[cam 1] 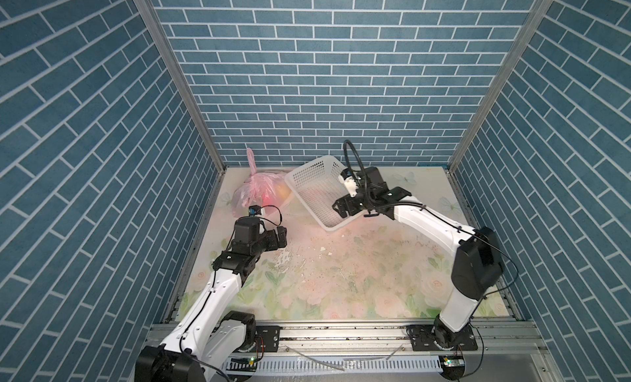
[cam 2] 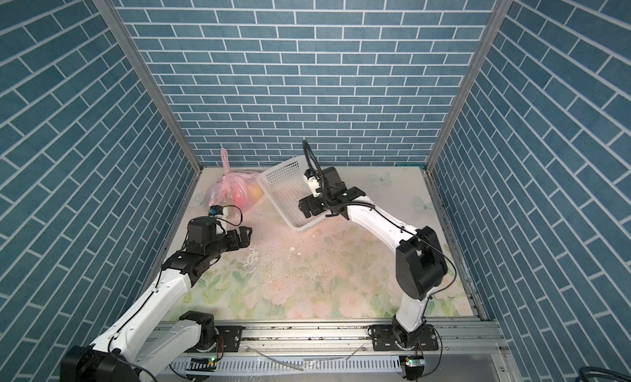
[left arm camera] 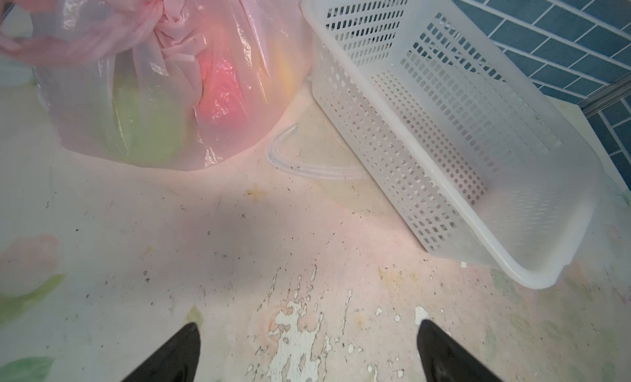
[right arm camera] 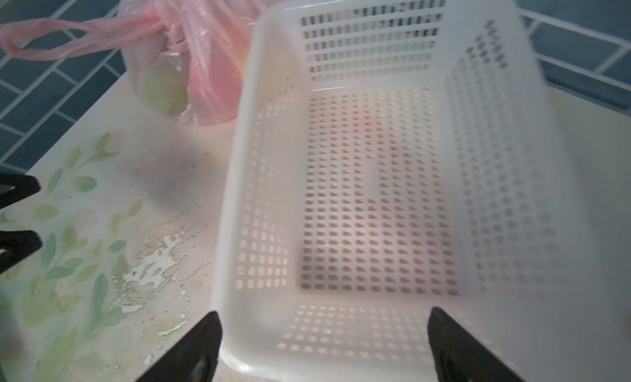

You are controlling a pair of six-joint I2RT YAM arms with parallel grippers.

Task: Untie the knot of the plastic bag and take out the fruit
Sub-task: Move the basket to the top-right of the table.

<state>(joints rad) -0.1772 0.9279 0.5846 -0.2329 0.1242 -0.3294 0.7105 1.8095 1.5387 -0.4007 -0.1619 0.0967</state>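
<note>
left gripper (left arm camera: 308, 324) spread, empty, near the bag (left arm camera: 222, 90), knot (left arm camera: 160, 5) tied; right gripper (right arm camera: 323, 312) spread above the basket (right arm camera: 375, 39).

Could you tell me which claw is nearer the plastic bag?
Left. The left claw is in front of the plastic bag; the right claw hangs over the basket beside it.

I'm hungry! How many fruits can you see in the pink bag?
3, all inside the bag: green fruit, red fruit beside it, yellow-orange fruit nearest the basket. More may hide.
</note>
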